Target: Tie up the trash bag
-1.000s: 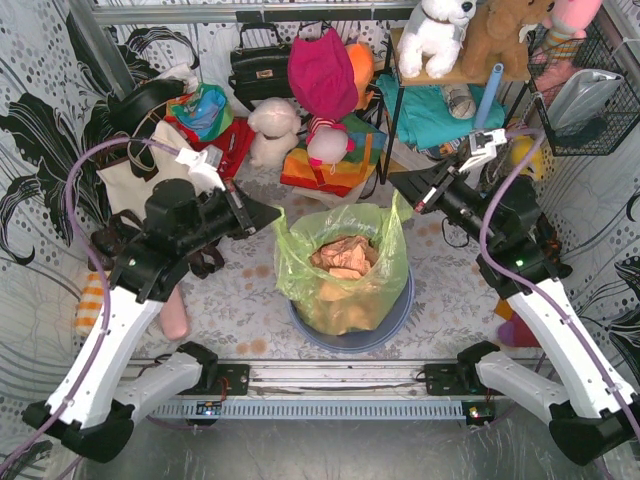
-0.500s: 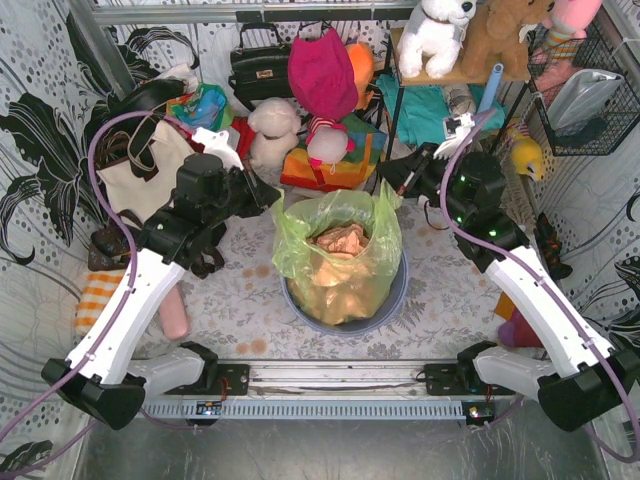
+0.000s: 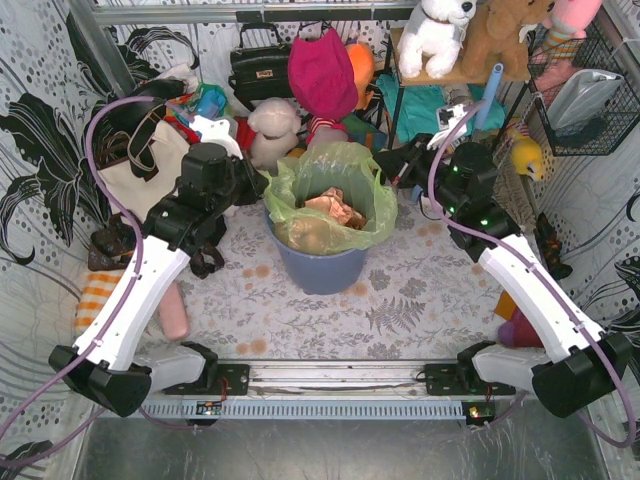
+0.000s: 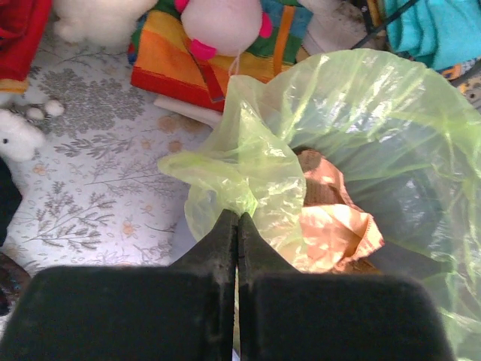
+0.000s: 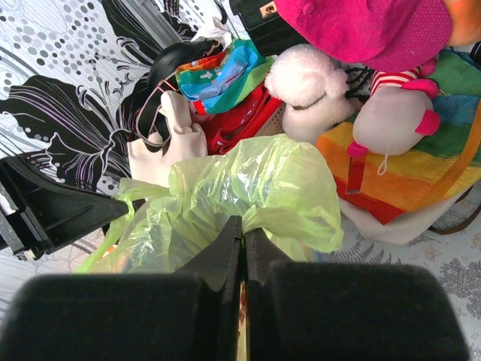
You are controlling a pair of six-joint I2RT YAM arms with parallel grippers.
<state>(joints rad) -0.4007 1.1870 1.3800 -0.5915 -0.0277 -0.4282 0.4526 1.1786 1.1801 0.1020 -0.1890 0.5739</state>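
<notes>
Lime-green trash bag (image 3: 287, 192), opposite rim edges in the tight pinch of left gripper (image 4: 237, 219) and right gripper (image 5: 243, 226).

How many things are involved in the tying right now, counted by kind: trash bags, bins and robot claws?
trash bag: 1
bin: 1
claws: 2, left claw and right claw, each shut on the bag's rim
Total: 4
</notes>
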